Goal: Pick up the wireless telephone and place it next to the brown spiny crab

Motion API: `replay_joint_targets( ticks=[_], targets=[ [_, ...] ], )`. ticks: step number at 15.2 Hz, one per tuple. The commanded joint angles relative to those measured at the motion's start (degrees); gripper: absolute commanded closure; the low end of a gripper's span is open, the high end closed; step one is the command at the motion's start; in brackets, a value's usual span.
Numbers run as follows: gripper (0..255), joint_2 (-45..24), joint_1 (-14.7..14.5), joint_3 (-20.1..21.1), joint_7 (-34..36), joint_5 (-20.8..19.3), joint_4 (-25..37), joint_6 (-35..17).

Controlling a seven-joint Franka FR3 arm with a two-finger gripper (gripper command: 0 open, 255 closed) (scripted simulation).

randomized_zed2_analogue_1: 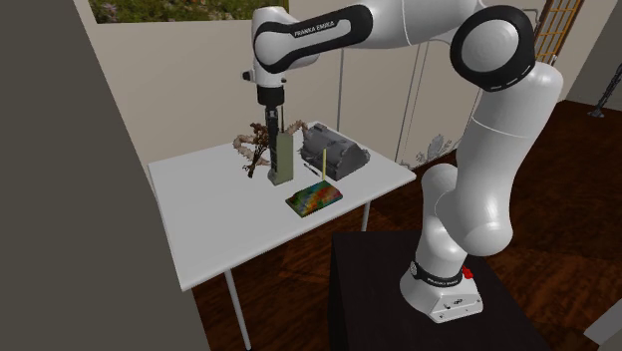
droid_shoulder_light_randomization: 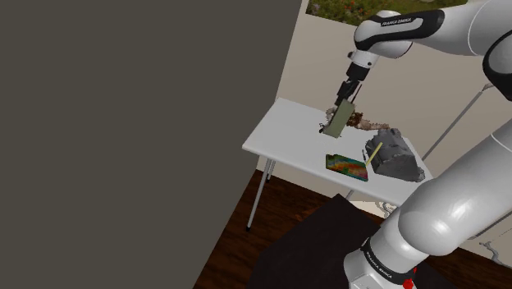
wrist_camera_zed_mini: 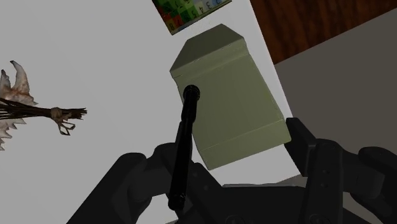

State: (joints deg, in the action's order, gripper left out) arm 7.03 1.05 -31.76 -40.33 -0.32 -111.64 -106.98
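1. The olive-green, box-shaped wireless telephone (randomized_zed2_analogue_1: 284, 162) with a thin black antenna (wrist_camera_zed_mini: 184, 137) stood on end over the white table (randomized_zed2_analogue_1: 214, 224). It was just beside the brown spiny crab (randomized_zed2_analogue_1: 256, 143).
2. Its long axis ran near vertical and leaned a bit in the shoulder view. The antenna end pointed up into the hand and the blunt end pointed down at the tabletop. I honestly couldn't tell if the bottom end was touching the table.
3. The all-black gripper (wrist_camera_zed_mini: 229, 140) looked clamped on the phone's upper end, one finger each side, with the antenna running up past them.
4. My read was that this was the set-down. I'd lower slowly until the base bears, because a tall narrow box on end tips easily. I'd keep it off the crab's legs, let go gently, then lift straight up so nothing snags the antenna.
5. Further out were a rainbow-patterned flat slab (randomized_zed2_analogue_1: 314, 196), a grey lumpy block (randomized_zed2_analogue_1: 337, 150) and a yellowish stick (randomized_zed2_analogue_1: 323, 165).
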Motion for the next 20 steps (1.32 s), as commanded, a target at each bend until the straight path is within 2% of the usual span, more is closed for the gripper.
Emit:
replay_joint_targets(
  ticks=[1, 20],
  targets=[
    [255, 0.0, 0.0, 0.0, 0.0, 0.0, 1.4, 1.4],
    [255, -2.0, -0.1, -0.1, -0.2, 1.0, 18.1, 16.4]
  ],
)
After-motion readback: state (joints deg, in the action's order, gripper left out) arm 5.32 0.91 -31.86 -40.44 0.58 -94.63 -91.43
